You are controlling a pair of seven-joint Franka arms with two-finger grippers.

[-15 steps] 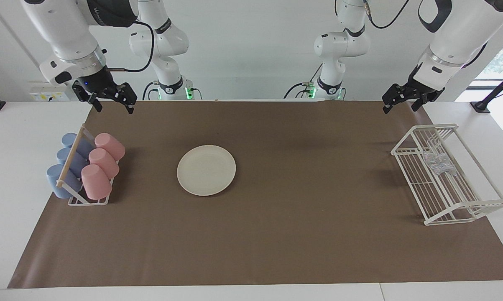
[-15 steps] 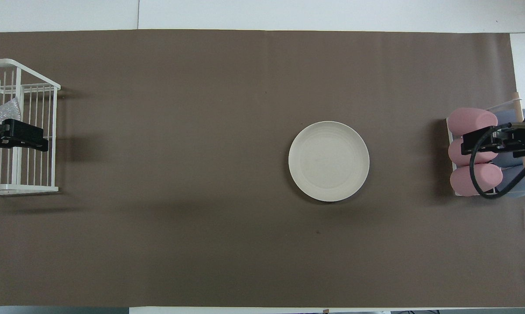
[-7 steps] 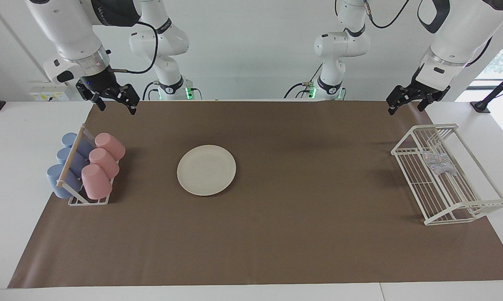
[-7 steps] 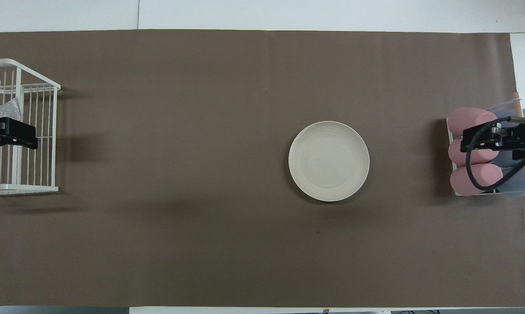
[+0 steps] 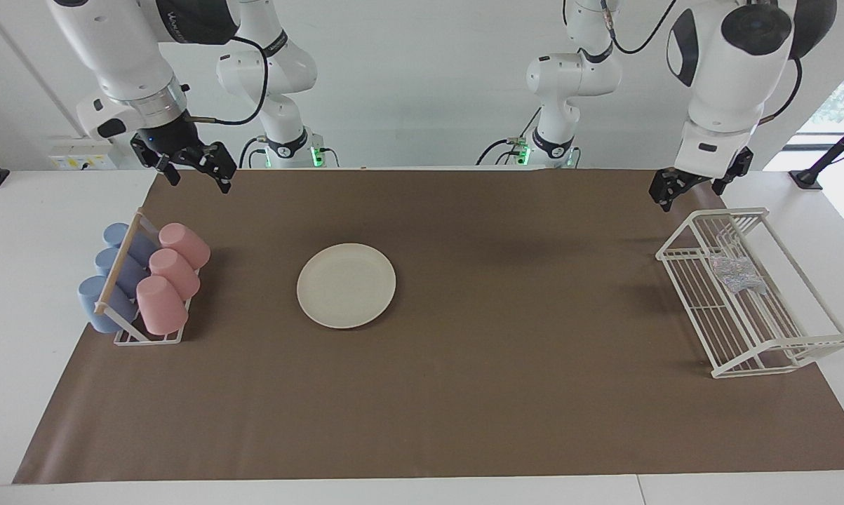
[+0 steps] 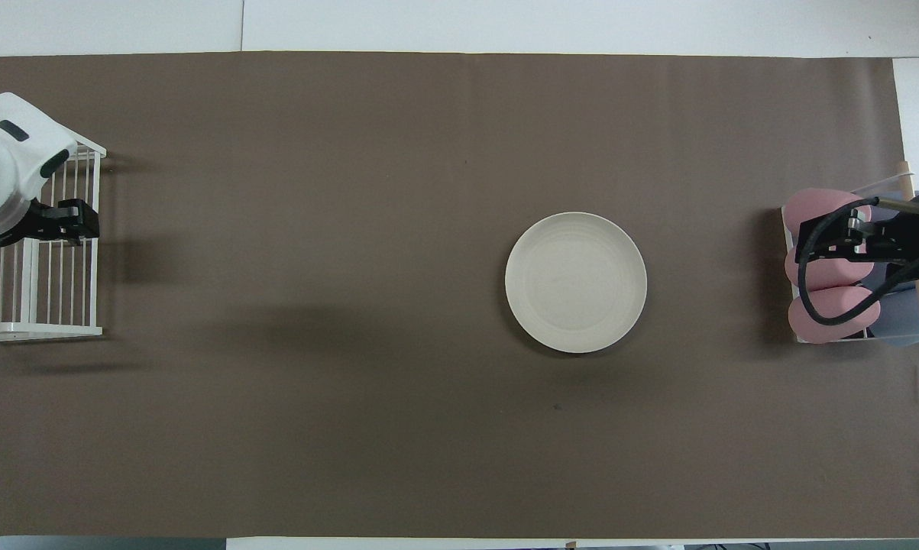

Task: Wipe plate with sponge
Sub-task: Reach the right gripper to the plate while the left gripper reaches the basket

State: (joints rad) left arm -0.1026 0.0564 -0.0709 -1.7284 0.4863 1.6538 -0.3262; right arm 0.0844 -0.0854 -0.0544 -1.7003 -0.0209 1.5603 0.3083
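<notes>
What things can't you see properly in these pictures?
- Sponge: in the overhead view the left arm hides it; it shows only in the facing view, in the wire rack.
- Blue cups: in the overhead view the right gripper and its cable cover most of them.
- Left gripper: its fingers are too small to tell whether they are open.

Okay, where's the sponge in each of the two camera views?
Facing view: the sponge lies in the white wire rack, at the left arm's end of the table.
Overhead view: not visible; the left arm covers that part of the rack.
Shared landmark: the plate, also at.
</notes>
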